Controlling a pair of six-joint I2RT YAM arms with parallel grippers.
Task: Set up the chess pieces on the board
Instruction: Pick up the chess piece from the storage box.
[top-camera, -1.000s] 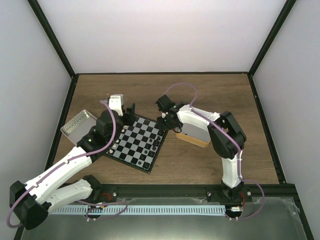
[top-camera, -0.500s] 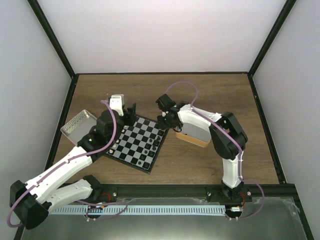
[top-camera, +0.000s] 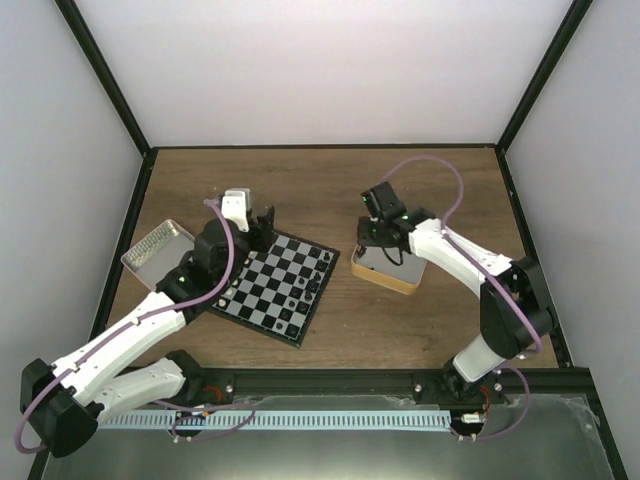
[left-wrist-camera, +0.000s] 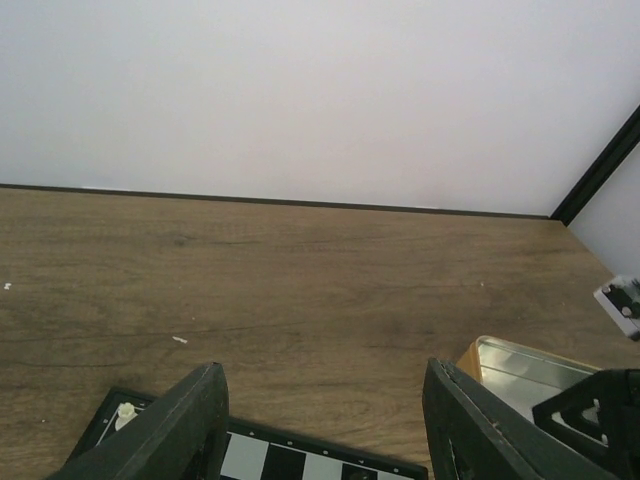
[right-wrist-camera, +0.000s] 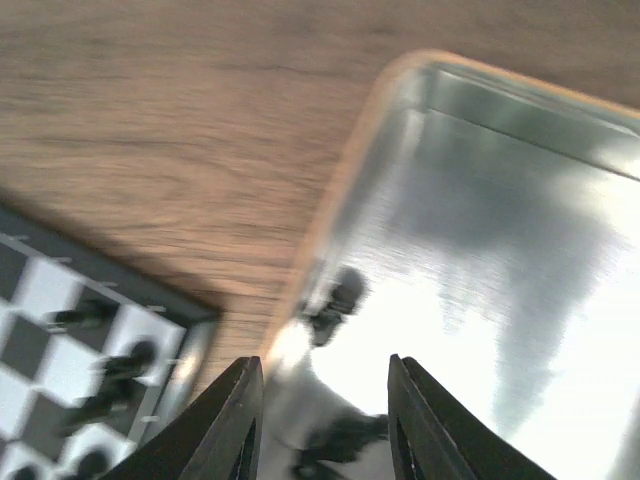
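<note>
The board (top-camera: 272, 288) lies tilted between the arms, and several black chess pieces (top-camera: 310, 285) stand on its right side. My left gripper (top-camera: 262, 222) hovers at the board's far corner, open and holding nothing (left-wrist-camera: 325, 420). One cream piece (left-wrist-camera: 126, 412) stands on the board's edge (left-wrist-camera: 300, 462) by the left finger. My right gripper (top-camera: 372, 248) hangs over the gold-rimmed tin (top-camera: 385, 283). It is open (right-wrist-camera: 325, 420), with nothing between its fingers (right-wrist-camera: 225, 430). Blurred black pieces (right-wrist-camera: 335, 300) lie in the tin below, one (right-wrist-camera: 345, 442) under the jaws.
A silver tin (top-camera: 157, 250) sits left of the board, beside the left arm. The gold-rimmed tin's shiny floor (right-wrist-camera: 480, 220) fills the right wrist view, with the board's corner (right-wrist-camera: 60, 350) to its left. Black frame posts and pale walls enclose the wooden table (top-camera: 330, 190).
The right arm has swung right from the board's far right corner to above the gold-rimmed tin, and its jaws have opened. The left arm has not moved.
</note>
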